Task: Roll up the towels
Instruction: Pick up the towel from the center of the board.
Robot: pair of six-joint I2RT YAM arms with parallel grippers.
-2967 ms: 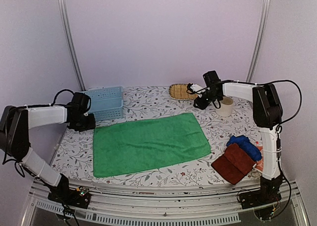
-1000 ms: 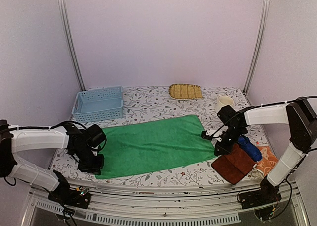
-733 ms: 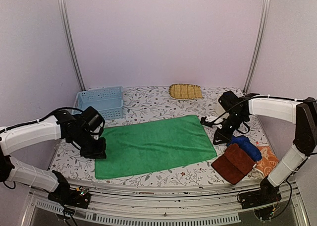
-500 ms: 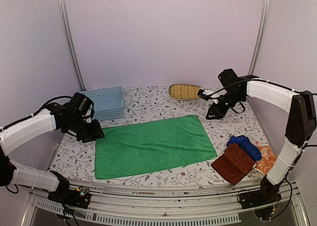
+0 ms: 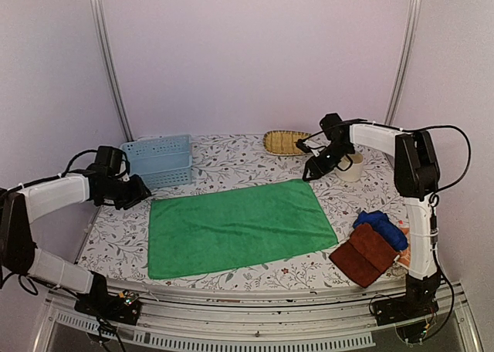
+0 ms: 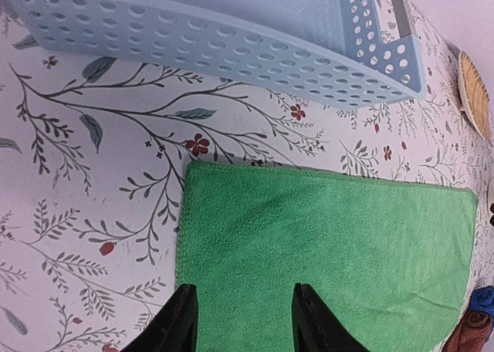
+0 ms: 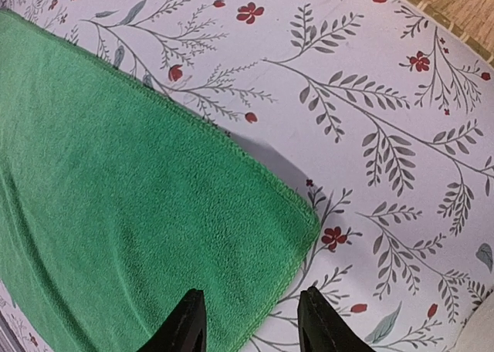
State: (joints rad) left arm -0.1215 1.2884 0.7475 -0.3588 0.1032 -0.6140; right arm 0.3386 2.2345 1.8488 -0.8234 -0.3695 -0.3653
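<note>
A long bright green towel point(image 5: 243, 227) lies spread flat in the middle of the table. My left gripper point(image 5: 139, 191) hovers open and empty over its far-left corner; in the left wrist view the fingers straddle the green towel point(image 6: 324, 259) with the left gripper point(image 6: 243, 294) apart from it. My right gripper point(image 5: 312, 170) is open and empty above the far-right corner, seen as the right gripper point(image 7: 251, 298) over the green towel point(image 7: 131, 213). A royal blue towel point(image 5: 382, 227), a reddish-brown towel point(image 5: 364, 253) and an orange towel point(image 5: 404, 233) lie piled at the near right.
A pale blue perforated basket point(image 5: 158, 159) stands at the back left, just beyond the left gripper. A yellow straw tray point(image 5: 287, 142) and a cream cup point(image 5: 353, 165) sit at the back right, near the right arm.
Both arms have swung from the towel's near corners up to its far corners. Both grippers have opened. The green towel now lies straighter and flatter.
</note>
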